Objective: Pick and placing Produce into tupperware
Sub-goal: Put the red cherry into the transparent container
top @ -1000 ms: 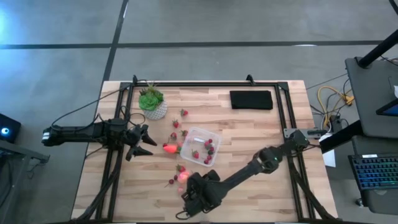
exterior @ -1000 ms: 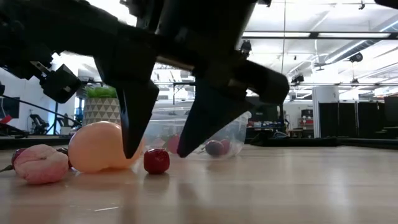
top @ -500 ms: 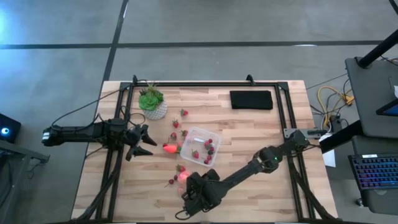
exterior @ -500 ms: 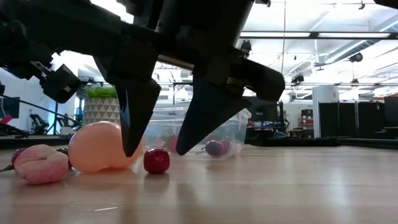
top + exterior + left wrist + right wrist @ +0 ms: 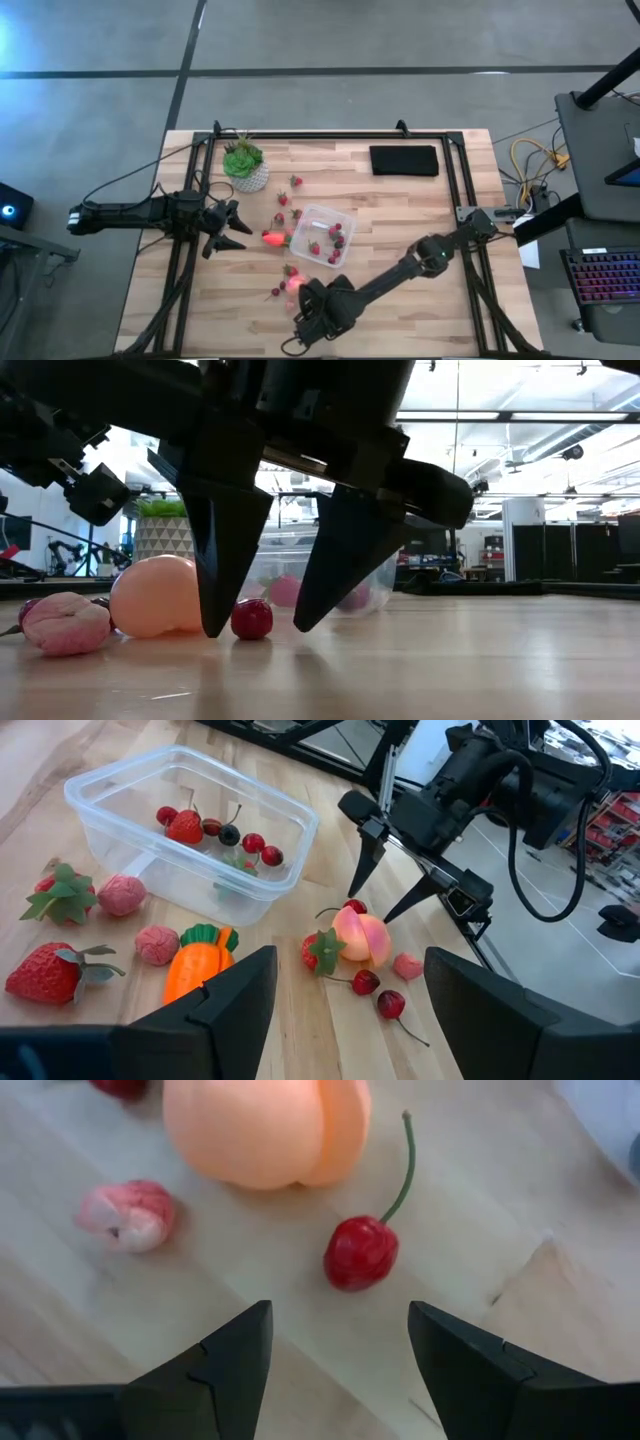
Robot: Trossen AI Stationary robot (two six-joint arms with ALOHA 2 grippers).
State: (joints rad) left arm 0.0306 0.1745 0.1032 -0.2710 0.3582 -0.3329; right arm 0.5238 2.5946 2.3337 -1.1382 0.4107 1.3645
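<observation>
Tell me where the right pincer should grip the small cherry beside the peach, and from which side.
Grip the cherry on its round red body, coming straight down from above. Its stem is thin and curved, a poor hold. The open right pincer already straddles it, with the peach just clear.

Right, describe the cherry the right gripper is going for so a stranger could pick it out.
Start at the clear tupperware mid-table, then go to the peach near the table's front edge. The cherry lies beside it, between the open fingers of the right gripper. It is small, smooth, dark red, with a green stem, unlike the bumpy pink piece nearby.
</observation>
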